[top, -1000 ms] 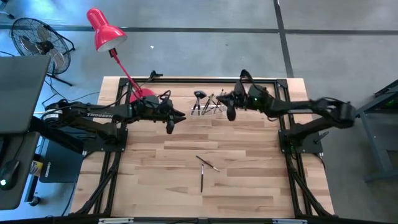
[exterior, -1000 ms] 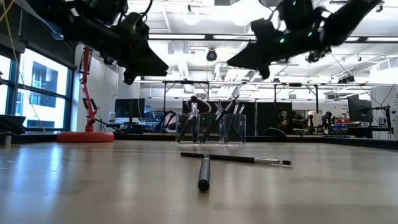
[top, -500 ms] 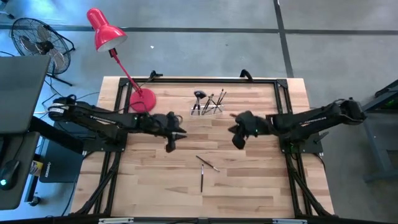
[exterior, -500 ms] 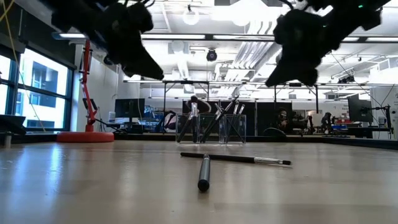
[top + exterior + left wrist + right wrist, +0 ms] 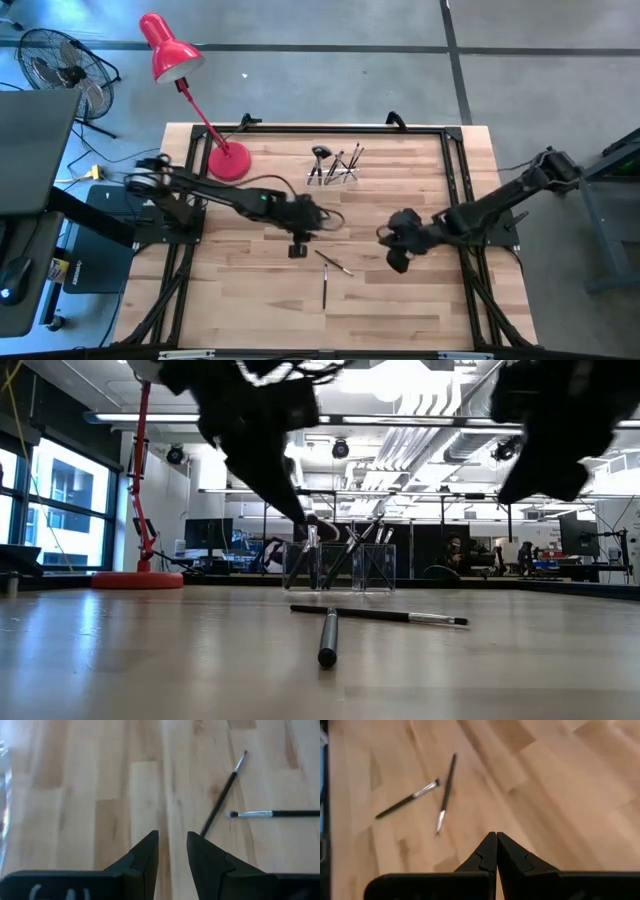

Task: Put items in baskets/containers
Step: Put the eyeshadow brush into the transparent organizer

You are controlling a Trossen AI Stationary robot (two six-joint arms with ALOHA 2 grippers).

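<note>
**Inspector A:** Progress on the sort?

**Inspector B:** Mostly done, by my reading. The clear holder [image 5: 333, 170] stands in the upper middle of the overhead frame with a cluster of brushes upright in it, the fan-headed brush [image 5: 320, 153] among them. Two remain loose on the table [image 5: 400, 310], just below centre: one brush [image 5: 334, 262] lying at a slant, and the other brush [image 5: 324, 292] lying straight just under it. I cannot tell from overhead whether the two touch.

**Inspector A:** Grippers?

**Inspector B:** The left gripper [image 5: 298, 248] sits just left of the slanted brush. Its fingers [image 5: 145, 855] stand partly open with bare wood showing in the gap; they hold nothing. The right gripper [image 5: 397, 258] is to the right of the same pair, fingers pressed fully together (no gap visible in its wrist view) and likewise empty. Neither touches a brush.

**Inspector A:** Outstanding work?

**Inspector B:** Two pickups and two placements into the holder, as I judge it. The left gripper is the better placed. The red lamp [image 5: 172, 48] at upper left is clear of the work.
</note>
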